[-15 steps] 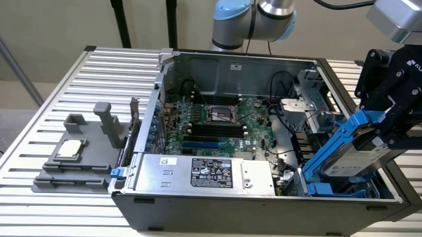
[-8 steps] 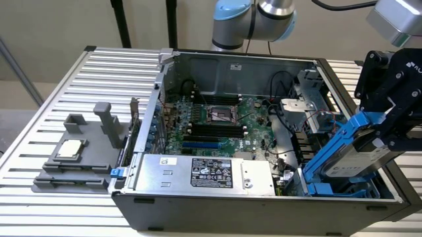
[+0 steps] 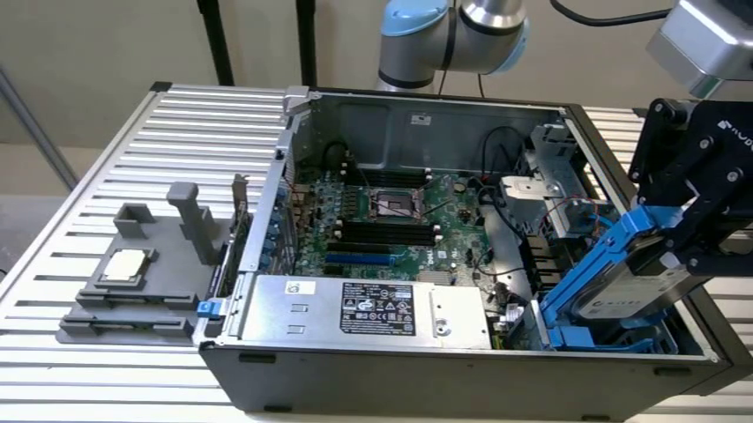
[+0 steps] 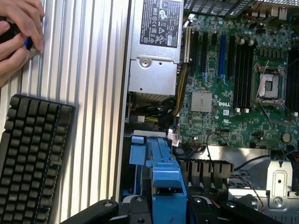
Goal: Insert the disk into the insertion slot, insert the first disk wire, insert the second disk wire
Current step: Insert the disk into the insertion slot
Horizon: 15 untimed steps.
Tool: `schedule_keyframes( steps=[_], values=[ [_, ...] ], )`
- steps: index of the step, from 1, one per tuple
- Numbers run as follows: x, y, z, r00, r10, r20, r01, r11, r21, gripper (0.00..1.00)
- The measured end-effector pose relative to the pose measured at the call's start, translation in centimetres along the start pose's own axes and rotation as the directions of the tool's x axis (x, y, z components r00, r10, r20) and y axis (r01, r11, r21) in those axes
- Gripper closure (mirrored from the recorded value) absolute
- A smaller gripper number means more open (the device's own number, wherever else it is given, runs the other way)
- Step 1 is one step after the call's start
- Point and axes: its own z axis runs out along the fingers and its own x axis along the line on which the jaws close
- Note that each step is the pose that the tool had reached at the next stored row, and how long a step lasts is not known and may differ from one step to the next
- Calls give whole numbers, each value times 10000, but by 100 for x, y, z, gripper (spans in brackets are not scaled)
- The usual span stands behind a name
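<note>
- Exterior view: the gripper [image 3: 697, 251] had its jaws part-closed, clamped on the upper end of the disk [image 3: 629, 291]. The disk was tilted, with its lower end among the blue fittings of the insertion slot [image 3: 606, 339], at the near corner of the case [image 3: 471, 379] on the exterior view's right.
- The power-supply box [image 3: 365, 308] sat beside the slot; the motherboard [image 3: 376, 216] lay behind it.
- A grey fixture [image 3: 141, 282] lay on the slatted metal table [image 3: 70, 388], outside the case.
- Wrist view: the disk's blue carrier ran out from the jaws toward the power-supply box, motherboard alongside.
- A keyboard [image 4: 32, 158] lay on the table with a person's hand [image 4: 16, 32] near it — both apart from the case.
</note>
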Motion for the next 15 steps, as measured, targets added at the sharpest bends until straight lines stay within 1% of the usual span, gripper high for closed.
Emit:
schedule_keyframes(
  steps=[5, 10, 12, 15],
  values=[
    [3, 13, 37, 10000, -6, 75, 6, 10000, 11, 68],
    [6, 19, 78, 9998, -16, 185, 16, 10000, 22, 68],
    [7, 19, 94, 9997, -23, 238, 23, 10000, 27, 68],
    [9, 19, 111, 9996, -35, 297, 34, 10000, 31, 68]
  ],
)
